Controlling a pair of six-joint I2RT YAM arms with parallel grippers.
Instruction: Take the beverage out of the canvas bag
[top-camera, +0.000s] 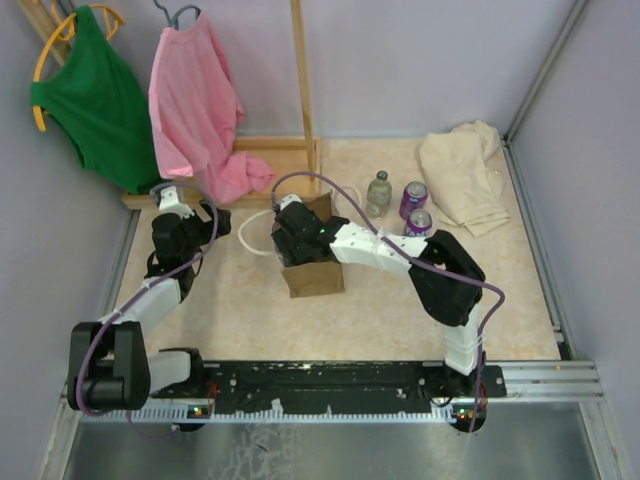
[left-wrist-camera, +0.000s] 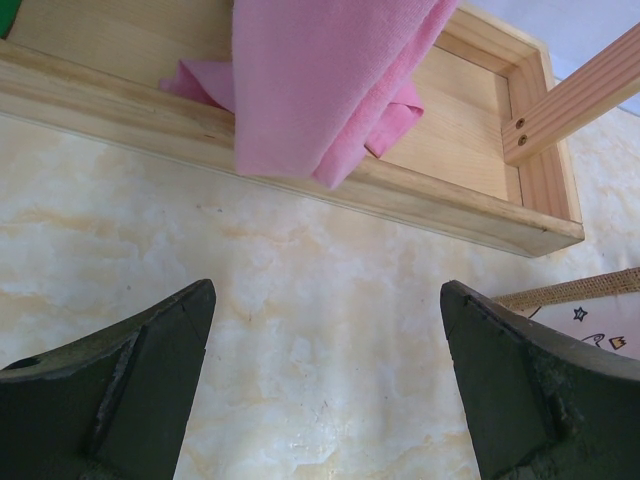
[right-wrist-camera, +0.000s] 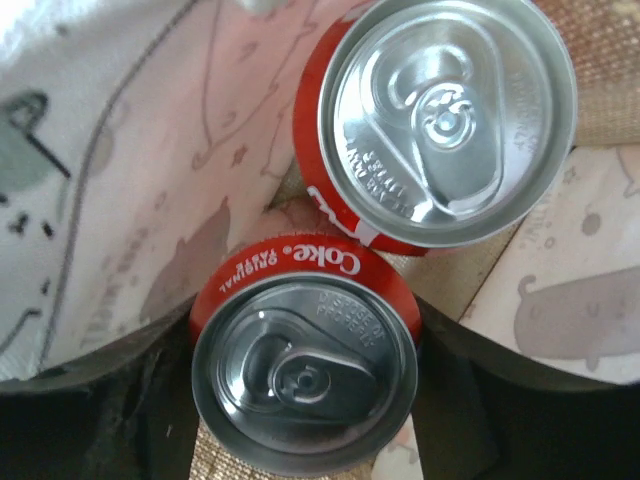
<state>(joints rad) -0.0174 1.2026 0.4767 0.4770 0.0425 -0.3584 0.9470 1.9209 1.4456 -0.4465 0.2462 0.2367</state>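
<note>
Near the middle of the tabletop (top-camera: 230, 310), a bit toward the far edge, sits the canvas bag (top-camera: 314, 278) with its mouth open at the top. The right hand (right-wrist-camera: 308, 415) points down at a slant into the bag from above. One red can (right-wrist-camera: 305, 360) stands right between its two fingers, one finger on each side. The other red can (right-wrist-camera: 450, 110) stands just beside it. Both cans stand up tall with their lids facing the hand.

The fingers look very close to the can's sides, but I cannot tell if they squeeze it. Since the can stands tall, I think it should go straight up out of the bag, so it does not bump the other red can or catch on the cloth.

The left hand (left-wrist-camera: 327, 295) is spread wide with nothing in it. It hangs over bare tabletop to the left of the bag, toward the far left corner. The right arm is the nearer one for this job.
</note>
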